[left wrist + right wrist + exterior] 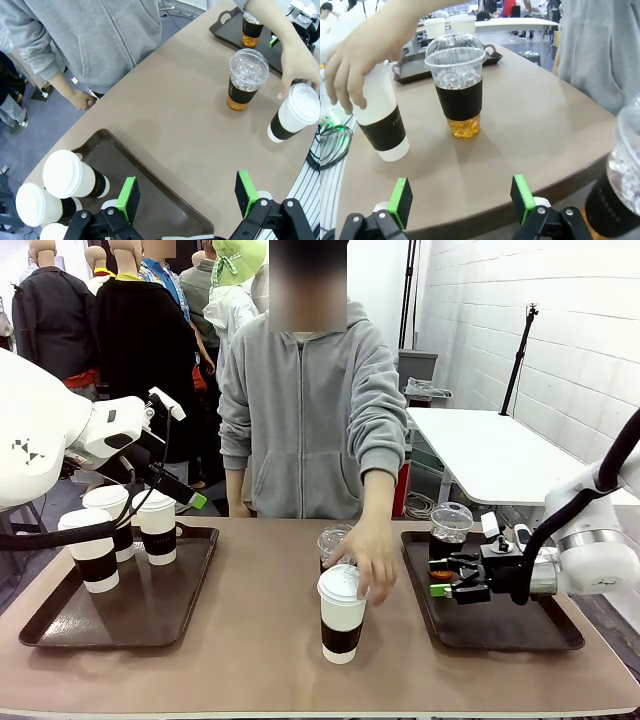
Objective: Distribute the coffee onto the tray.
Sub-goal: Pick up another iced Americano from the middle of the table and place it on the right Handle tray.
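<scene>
White cup is standing on the surface with a person's hand touching it, clear cup just beside. Left end effector and right end effector are hanging released; next, the right probably must grasp one.

Paper cups, white lids, brown sleeves — four: three by the left jaws, one between both pairs.
Clear dome-lidded cups — two.
Brown trays: two.
</scene>
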